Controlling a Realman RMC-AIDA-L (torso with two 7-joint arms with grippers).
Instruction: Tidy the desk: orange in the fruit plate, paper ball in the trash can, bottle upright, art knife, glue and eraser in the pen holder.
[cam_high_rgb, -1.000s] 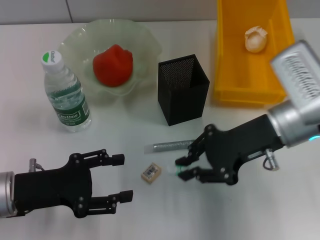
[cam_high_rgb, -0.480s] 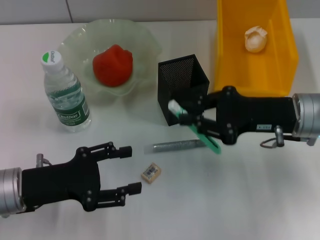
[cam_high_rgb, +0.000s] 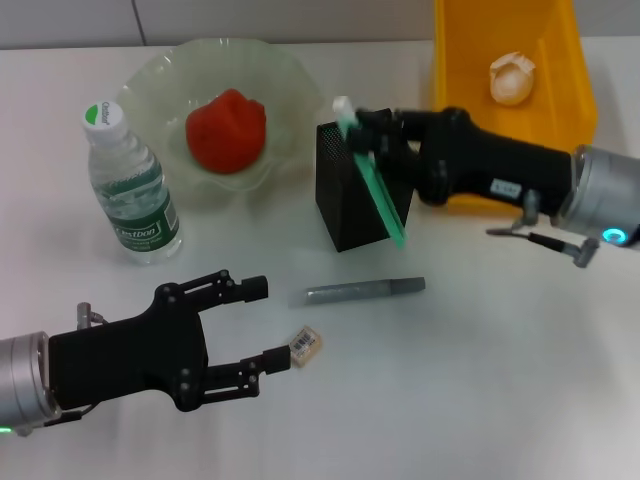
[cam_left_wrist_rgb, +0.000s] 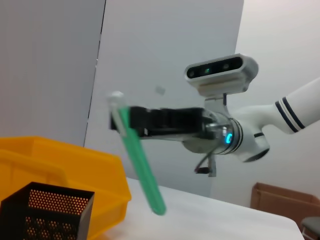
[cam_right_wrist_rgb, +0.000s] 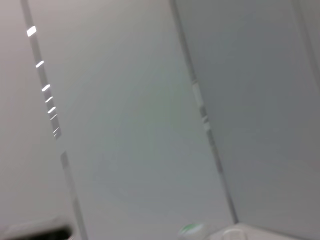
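We find the bottle (cam_high_rgb: 130, 185) upright, the orange (cam_high_rgb: 226, 130) in the plate (cam_high_rgb: 290, 75). The left gripper (cam_high_rgb: 262, 325) hangs wide over the eraser (cam_high_rgb: 305, 343). The glue (cam_high_rgb: 362, 291) lies undone. The right gripper (cam_high_rgb: 368, 133) pinches the knife (cam_high_rgb: 378, 190) above the holder (cam_high_rgb: 345, 205). The ball (cam_high_rgb: 511, 77) sits binned: 3 items remain.

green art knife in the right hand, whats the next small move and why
Probably tip the green art knife more upright and lower it into the black mesh pen holder. The right hand grips it near the white top end, above the holder's rim, but it hangs slanted with its lower tip across the holder's outer side, not inside the opening.
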